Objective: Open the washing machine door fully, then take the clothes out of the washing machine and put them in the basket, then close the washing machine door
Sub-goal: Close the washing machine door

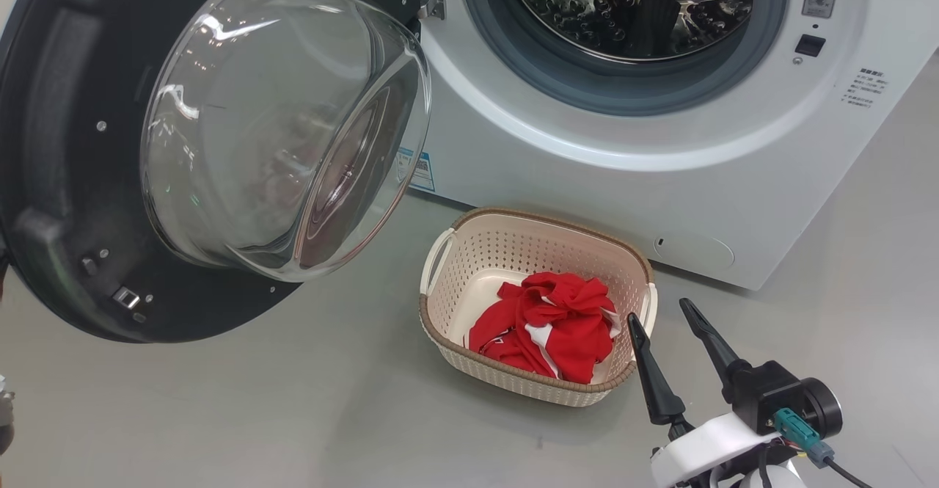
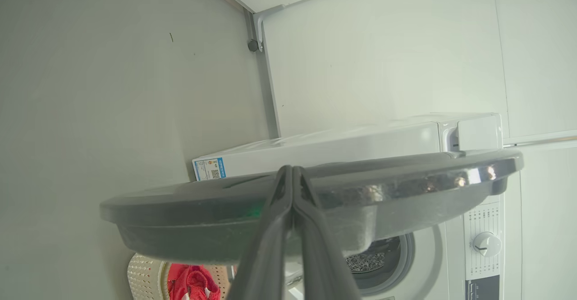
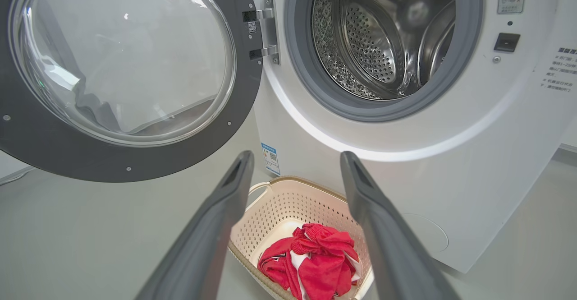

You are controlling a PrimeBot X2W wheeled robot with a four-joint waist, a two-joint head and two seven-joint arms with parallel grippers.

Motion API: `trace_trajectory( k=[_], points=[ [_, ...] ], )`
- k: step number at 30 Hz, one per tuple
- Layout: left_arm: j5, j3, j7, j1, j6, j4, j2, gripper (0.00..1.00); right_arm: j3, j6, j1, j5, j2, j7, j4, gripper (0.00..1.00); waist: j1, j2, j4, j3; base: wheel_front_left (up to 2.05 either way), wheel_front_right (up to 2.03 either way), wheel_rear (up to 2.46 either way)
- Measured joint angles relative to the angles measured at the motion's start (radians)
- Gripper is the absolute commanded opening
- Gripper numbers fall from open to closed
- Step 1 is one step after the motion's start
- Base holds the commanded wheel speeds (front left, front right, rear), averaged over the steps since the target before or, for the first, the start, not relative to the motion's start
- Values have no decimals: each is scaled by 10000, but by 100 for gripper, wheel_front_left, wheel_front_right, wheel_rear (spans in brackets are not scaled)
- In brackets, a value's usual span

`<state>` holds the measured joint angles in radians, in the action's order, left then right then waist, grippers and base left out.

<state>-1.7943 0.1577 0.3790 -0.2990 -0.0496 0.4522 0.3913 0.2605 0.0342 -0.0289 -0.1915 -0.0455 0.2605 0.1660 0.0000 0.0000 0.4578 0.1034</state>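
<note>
Head view: clothes (image 1: 546,326) in basket (image 1: 499,253), drum (image 1: 631,11) looks empty; washing machine door (image 1: 66,180) not yet closed. Left fingers (image 2: 275,228) together, right fingers (image 1: 653,378) apart.

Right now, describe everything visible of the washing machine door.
The washing machine door is round, with a wide dark rim that looks like plastic around a bulging clear glass bowl. It stands swung wide open to the left of the washing machine, hung on a metal hinge, a small latch on its far edge. The shut left claw points at its outer rim; contact appears likely.
</note>
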Motion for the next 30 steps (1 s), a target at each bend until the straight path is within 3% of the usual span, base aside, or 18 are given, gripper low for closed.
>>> trace_trajectory(
  k=[30],
  points=[
    [-1160,-489,2836,204,-627,-36,-399,0,-146,61,0,6,2,0,10,100,0,0,36,-72,0,0,0]
  ],
)
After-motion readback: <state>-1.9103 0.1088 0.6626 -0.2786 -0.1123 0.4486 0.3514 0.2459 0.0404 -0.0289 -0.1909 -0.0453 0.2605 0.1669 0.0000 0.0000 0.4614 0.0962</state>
